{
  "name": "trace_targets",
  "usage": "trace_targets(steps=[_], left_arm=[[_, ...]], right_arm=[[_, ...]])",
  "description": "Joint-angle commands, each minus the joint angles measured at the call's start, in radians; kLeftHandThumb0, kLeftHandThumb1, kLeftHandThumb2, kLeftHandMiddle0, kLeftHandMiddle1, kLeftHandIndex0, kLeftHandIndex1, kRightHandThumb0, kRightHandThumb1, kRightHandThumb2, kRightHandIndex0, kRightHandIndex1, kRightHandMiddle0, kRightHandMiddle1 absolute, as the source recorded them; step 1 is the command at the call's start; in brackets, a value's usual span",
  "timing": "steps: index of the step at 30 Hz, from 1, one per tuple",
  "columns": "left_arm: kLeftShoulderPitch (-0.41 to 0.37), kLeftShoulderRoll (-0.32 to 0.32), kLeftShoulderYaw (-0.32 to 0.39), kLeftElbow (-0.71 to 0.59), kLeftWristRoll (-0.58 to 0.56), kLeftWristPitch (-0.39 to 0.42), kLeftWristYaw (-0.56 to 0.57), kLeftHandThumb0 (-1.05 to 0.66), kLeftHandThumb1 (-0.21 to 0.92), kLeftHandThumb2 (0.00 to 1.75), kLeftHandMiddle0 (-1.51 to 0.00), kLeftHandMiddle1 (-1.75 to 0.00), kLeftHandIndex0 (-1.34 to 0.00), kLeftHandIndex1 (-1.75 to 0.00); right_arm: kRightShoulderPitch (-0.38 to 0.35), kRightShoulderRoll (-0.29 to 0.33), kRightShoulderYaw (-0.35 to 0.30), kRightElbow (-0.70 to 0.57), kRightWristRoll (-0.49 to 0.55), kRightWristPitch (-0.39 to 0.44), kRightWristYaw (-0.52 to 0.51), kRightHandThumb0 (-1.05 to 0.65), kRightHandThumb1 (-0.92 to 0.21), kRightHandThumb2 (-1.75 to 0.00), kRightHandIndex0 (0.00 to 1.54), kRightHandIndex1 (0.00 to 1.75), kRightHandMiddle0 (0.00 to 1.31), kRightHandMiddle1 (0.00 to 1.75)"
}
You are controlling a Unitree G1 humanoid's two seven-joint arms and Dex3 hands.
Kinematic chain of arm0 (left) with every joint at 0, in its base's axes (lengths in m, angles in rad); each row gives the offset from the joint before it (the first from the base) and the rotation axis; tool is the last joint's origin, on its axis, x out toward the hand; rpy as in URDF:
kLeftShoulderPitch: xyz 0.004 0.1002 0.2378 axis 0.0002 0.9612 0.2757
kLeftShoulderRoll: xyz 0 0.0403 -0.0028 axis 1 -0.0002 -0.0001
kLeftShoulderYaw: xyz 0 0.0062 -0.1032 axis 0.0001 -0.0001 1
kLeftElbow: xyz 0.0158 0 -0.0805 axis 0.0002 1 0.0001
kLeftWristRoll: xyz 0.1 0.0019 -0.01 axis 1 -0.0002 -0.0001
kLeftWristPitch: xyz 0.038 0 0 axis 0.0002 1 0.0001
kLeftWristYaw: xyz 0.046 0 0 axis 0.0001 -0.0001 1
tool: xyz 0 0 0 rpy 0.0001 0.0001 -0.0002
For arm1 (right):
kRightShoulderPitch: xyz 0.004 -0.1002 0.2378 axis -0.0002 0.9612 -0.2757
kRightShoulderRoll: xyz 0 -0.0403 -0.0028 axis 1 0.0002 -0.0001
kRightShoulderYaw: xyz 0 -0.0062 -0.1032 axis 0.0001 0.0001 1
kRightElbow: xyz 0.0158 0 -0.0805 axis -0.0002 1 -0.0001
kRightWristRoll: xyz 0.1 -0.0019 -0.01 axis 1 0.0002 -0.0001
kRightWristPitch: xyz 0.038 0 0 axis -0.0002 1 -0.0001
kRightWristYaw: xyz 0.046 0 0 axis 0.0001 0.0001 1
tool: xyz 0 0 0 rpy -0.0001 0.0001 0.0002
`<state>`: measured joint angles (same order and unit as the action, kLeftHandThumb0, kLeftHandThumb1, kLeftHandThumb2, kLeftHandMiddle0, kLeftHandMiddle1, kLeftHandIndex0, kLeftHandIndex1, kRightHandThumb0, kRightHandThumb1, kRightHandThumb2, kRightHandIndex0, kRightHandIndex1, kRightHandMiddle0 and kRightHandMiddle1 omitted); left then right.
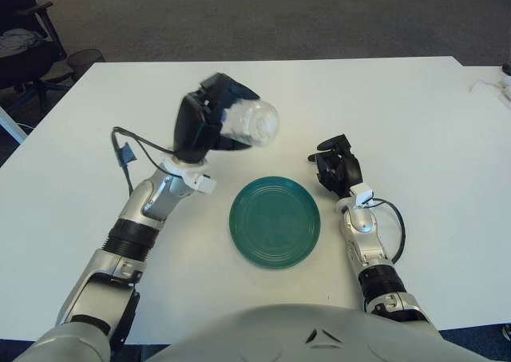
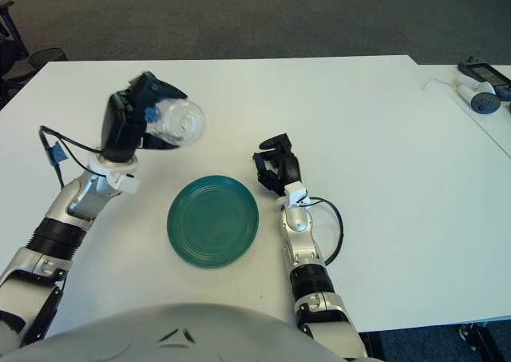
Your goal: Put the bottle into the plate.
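My left hand [image 1: 214, 122] is raised above the table, its fingers shut on a clear plastic bottle [image 1: 249, 123] that lies sideways in the grasp with its base pointing right. The bottle [image 2: 179, 123] has a blue cap tucked in by the palm. It shows just up and left of the green plate [image 1: 275, 221], which lies flat on the white table [image 1: 415, 130] at front centre. My right hand [image 1: 336, 167] shows just right of the plate with its fingers curled, holding nothing.
A black cable [image 1: 128, 156] hangs from my left forearm. White devices [image 2: 477, 91] lie at the table's far right edge. A dark office chair [image 1: 24, 34] and a waste basket [image 1: 84, 59] stand on the floor beyond the left corner.
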<state>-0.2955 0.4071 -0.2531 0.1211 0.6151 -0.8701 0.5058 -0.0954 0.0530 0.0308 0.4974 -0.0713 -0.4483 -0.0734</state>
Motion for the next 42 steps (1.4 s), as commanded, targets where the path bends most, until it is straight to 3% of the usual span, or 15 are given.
trace_targets(steps=[1, 4, 12, 17, 22, 30, 42], left_arm=[[0.018, 0.003, -0.016, 0.033, -0.005, -0.076, -0.03, -0.48, 0.28, 1.35, -1.21, -1.75, -0.63, -1.75], [0.026, -0.031, -0.037, 0.043, 0.011, -0.128, -0.04, -0.48, 0.29, 1.34, -1.22, -1.75, -0.63, -1.75], [0.004, -0.008, -0.131, 0.06, -0.176, -0.252, -0.233, -0.46, 0.36, 1.26, -1.19, -1.75, -0.58, -1.75], [-0.006, 0.037, -0.201, 0.043, -0.32, -0.25, -0.4, -0.46, 0.36, 1.26, -1.16, -1.75, -0.57, -1.75], [0.008, 0.053, -0.197, 0.001, -0.353, -0.196, -0.519, -0.46, 0.35, 1.27, -1.14, -1.75, -0.58, -1.75], [0.078, 0.086, -0.14, -0.099, -0.278, -0.068, -0.641, -0.47, 0.34, 1.28, -1.14, -1.75, -0.59, -1.75], [0.083, 0.048, -0.052, -0.11, -0.043, -0.088, -0.583, -0.52, 0.19, 1.47, -1.22, -1.75, -0.71, -1.75]], right_arm=[[0.081, 0.006, 0.004, 0.076, -0.004, 0.076, -0.003, -0.34, -0.92, -0.52, 0.43, 1.21, 0.19, 1.75], [0.081, 0.004, 0.007, 0.074, -0.011, 0.075, -0.008, -0.34, -0.92, -0.52, 0.43, 1.21, 0.18, 1.75], [0.086, 0.007, 0.007, 0.068, -0.023, 0.076, -0.019, -0.34, -0.92, -0.52, 0.48, 1.17, 0.18, 1.75], [0.087, 0.009, 0.006, 0.069, -0.024, 0.078, -0.024, -0.34, -0.92, -0.52, 0.5, 1.18, 0.18, 1.75], [0.086, 0.008, 0.007, 0.071, -0.023, 0.08, -0.024, -0.34, -0.92, -0.52, 0.47, 1.21, 0.18, 1.75], [0.079, 0.01, 0.002, 0.087, -0.014, 0.075, -0.019, -0.34, -0.92, -0.52, 0.47, 1.23, 0.18, 1.75], [0.079, 0.013, 0.0, 0.087, -0.012, 0.078, -0.02, -0.34, -0.92, -0.52, 0.46, 1.23, 0.18, 1.75]])
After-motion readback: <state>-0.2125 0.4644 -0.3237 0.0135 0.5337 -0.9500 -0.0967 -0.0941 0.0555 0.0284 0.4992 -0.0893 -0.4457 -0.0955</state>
